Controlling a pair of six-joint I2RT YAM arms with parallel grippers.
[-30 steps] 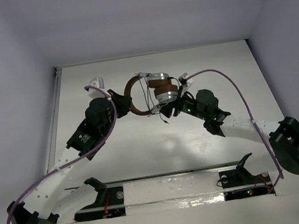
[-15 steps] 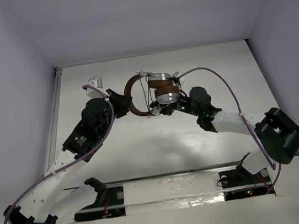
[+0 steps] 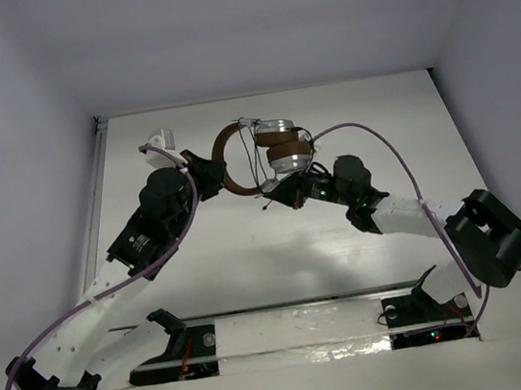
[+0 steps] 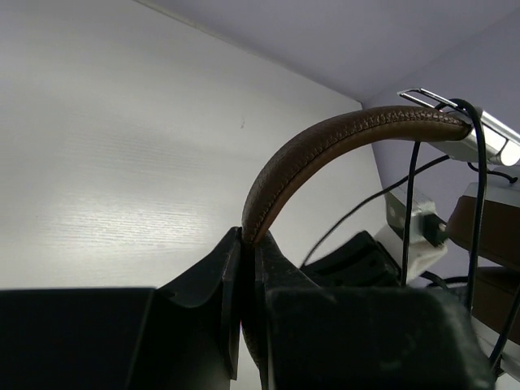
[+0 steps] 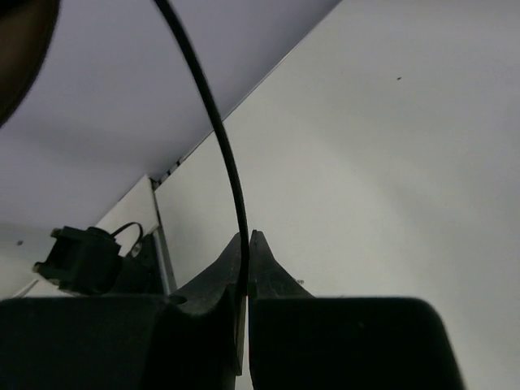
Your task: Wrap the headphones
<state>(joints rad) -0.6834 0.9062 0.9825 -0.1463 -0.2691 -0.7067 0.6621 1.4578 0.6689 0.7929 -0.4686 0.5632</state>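
The headphones are held in the air above the table, their brown headband [image 3: 225, 164] arching left of the stacked silver-grey ear cups [image 3: 285, 157]. My left gripper [image 3: 209, 175] is shut on the middle of the headband's arch, which rises out of the pinched jaws of that gripper [image 4: 248, 240]. The thin black cord [image 4: 409, 211] hangs beside the cups. My right gripper [image 3: 280, 195] sits just in front of the cups, shut on the cord [image 5: 219, 130]. The cord runs up and left out of the closed fingertips of the right gripper [image 5: 247, 237].
A white bracket [image 3: 166, 137] sits at the back left by a metal rail [image 3: 96, 199] along the table's left edge. Purple arm cables [image 3: 399, 146] loop over both arms. Grey walls close in the back and sides. A small black block [image 5: 81, 258] shows in the right wrist view.
My right gripper has closed on the black cord and its arm has drawn in leftward. The headphones and left gripper have shifted slightly toward the back.
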